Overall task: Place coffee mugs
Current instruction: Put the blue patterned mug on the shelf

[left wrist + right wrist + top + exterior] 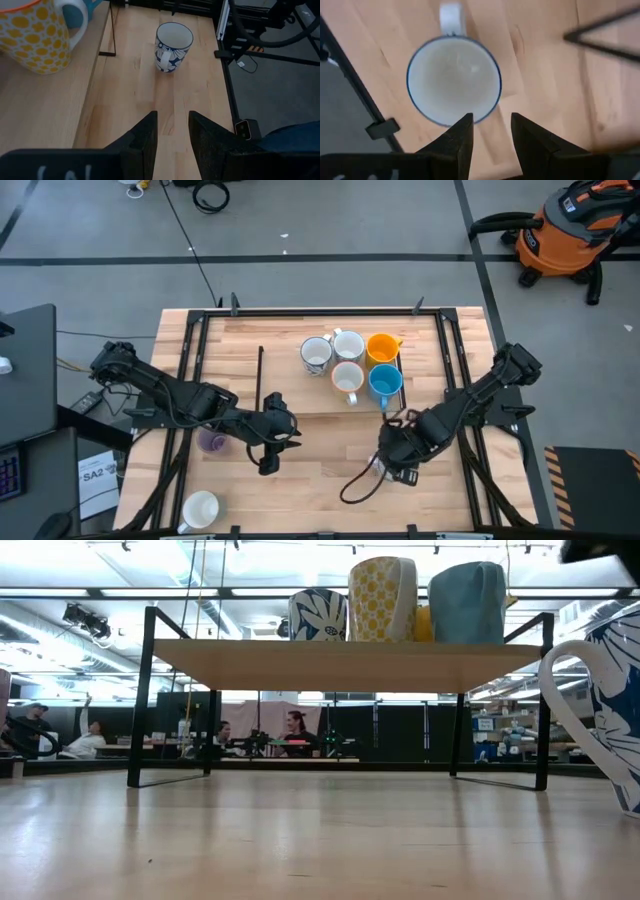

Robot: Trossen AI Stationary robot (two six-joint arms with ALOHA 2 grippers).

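Observation:
A white mug with blue flowers (173,46) stands upright on the table near its right side, large at the right of the low view (600,710). My right gripper (490,122) hangs open straight above it, fingers pointing down at the mug's blue rim (454,80), and hides it in the high view (396,455). My left gripper (172,120) is open and empty over the table's middle (270,448). Several coffee mugs stand on the raised shelf (300,395): a flowered one (318,615), a yellow-dotted one (383,598) and a blue one (467,602).
A purple mug (212,442) stands on the table under my left arm. A white mug (200,510) stands at the near left corner. Black frame rails (455,370) run along both sides, and a dark cable (355,485) loops near my right gripper.

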